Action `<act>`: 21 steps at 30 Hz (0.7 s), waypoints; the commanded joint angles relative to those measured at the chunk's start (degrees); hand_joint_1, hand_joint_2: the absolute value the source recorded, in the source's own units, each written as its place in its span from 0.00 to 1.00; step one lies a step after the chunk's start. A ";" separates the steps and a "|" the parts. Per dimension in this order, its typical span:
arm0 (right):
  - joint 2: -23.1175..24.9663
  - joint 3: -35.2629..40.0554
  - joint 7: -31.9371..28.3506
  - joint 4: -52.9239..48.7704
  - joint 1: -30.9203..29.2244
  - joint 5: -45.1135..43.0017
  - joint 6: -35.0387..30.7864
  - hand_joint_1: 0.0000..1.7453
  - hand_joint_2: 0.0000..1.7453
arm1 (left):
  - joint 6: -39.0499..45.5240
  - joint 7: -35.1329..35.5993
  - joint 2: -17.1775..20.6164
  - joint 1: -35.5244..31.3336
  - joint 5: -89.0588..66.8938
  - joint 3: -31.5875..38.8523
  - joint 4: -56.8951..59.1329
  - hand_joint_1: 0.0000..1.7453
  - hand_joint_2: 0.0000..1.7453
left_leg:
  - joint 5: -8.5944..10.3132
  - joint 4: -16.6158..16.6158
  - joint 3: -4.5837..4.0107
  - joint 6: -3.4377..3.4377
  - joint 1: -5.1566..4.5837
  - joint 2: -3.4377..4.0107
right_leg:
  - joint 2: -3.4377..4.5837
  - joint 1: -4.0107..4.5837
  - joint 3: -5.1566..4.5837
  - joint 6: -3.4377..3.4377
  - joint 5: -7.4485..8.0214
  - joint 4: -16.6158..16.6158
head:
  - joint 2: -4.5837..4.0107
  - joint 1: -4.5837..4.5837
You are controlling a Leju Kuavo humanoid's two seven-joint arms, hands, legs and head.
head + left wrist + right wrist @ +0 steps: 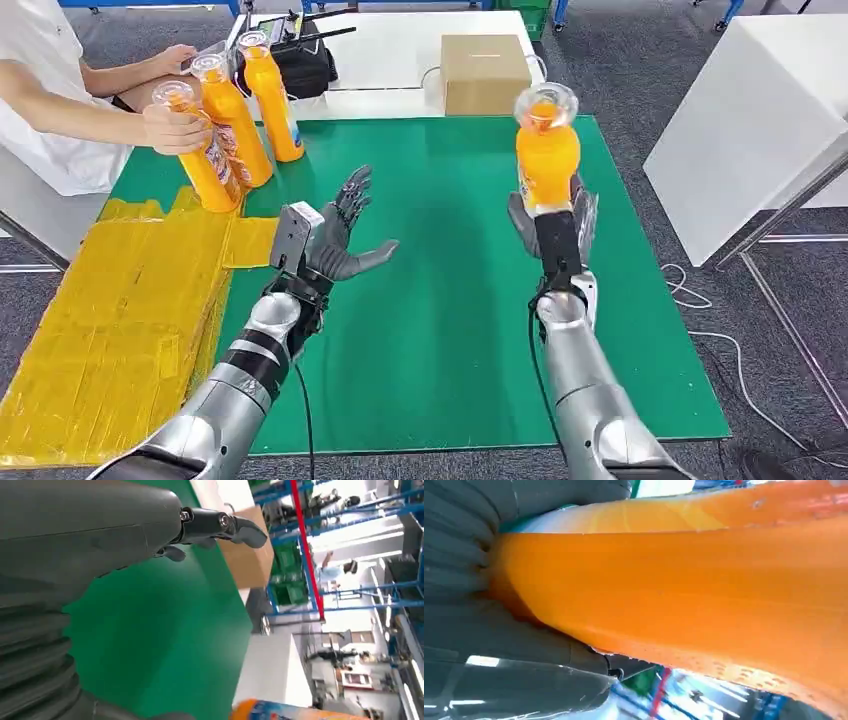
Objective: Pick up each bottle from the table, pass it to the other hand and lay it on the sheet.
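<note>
Person's hand grips a bottle beside the yellow sheet.

Table layout, head view: mat centre, sheet left, box at the back.
Crinkled yellow plastic sheet lies along the left edge of the green table mat; three orange juice bottles stand at the mat's far-left corner, behind the sheet; brown cardboard box sits behind the mat's far edge; white table stands off right.

1. Cardboard box, closed, on the white surface beyond the green tabletop.
2. Black bag, left of the box.
3. Person in white, seated at far left.
4. White table, right.
</note>
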 commanded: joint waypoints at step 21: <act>7.56 8.76 -6.22 23.10 -5.21 -5.34 13.68 1.00 1.00 | -5.09 -0.95 -0.72 -2.05 5.25 -12.98 -1.75 0.00 1.00 | -0.05 0.00 0.09 -0.04 0.02 0.08 | 0.00 0.02 0.09 -0.05 -0.03 0.00 | 0.00 0.00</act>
